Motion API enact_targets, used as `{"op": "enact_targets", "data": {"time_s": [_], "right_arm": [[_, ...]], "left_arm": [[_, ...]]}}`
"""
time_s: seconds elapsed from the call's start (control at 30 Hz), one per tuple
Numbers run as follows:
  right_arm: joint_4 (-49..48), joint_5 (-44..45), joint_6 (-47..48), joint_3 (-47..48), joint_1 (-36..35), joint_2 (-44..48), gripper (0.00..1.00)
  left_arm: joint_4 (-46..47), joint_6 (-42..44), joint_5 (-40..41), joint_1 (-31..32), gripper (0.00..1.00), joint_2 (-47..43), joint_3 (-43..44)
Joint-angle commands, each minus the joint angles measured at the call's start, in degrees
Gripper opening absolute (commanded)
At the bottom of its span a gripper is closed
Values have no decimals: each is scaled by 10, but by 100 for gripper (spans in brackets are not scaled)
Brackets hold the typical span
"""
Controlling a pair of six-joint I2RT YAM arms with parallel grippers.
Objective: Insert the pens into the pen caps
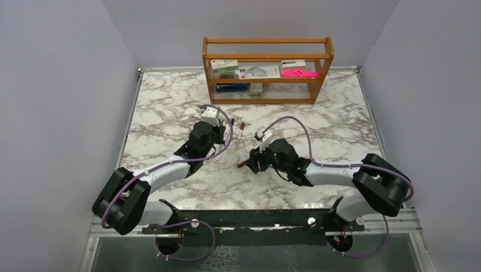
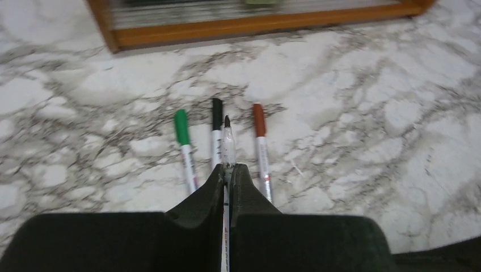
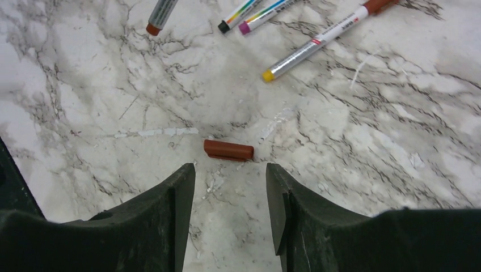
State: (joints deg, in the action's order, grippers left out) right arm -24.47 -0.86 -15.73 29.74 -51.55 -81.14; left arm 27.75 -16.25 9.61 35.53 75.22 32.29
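Observation:
My left gripper (image 2: 227, 167) is shut on a silvery pen (image 2: 228, 144) whose bare dark tip points forward above the table. Below it lie three capped pens: one with a green cap (image 2: 181, 127), one with a black cap (image 2: 216, 113) and one with a red-brown cap (image 2: 258, 120). My right gripper (image 3: 231, 170) is open and low over the marble. A loose red-brown pen cap (image 3: 228, 150) lies crosswise just ahead of its fingertips, apart from both. In the top view the left gripper (image 1: 220, 137) and the right gripper (image 1: 249, 162) are close together at mid-table.
A wooden shelf (image 1: 266, 56) stands at the back, holding small boxes and a flat pink object (image 1: 299, 73). The pens' ends lie beyond the right gripper, one with a yellow end (image 3: 309, 48). Grey walls enclose the marble table (image 1: 340, 130).

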Motion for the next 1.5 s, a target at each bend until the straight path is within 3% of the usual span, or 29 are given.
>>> {"op": "enact_targets", "data": {"time_s": [0.0, 0.37, 0.67, 0.83, 1.1, 1.47], "right_arm": [[-39, -65, 46, 36, -8, -51, 50], [-29, -118, 162, 85, -11, -137, 60], [-33, -64, 133, 71, -11, -139, 59], [-62, -16, 91, 37, -11, -97, 58], [-59, -26, 138, 45, -11, -92, 59], [-49, -106, 194, 69, -11, -144, 61]], "left_arm": [[18, -82, 46, -42, 0, -25, -35], [19, -76, 39, -54, 0, -28, -44], [27, -77, 17, -55, 0, -10, -39], [41, -73, -4, -54, 0, -1, -38], [65, -56, -36, -55, 22, 1, -42], [67, -46, -31, -54, 24, -3, -50]]}}
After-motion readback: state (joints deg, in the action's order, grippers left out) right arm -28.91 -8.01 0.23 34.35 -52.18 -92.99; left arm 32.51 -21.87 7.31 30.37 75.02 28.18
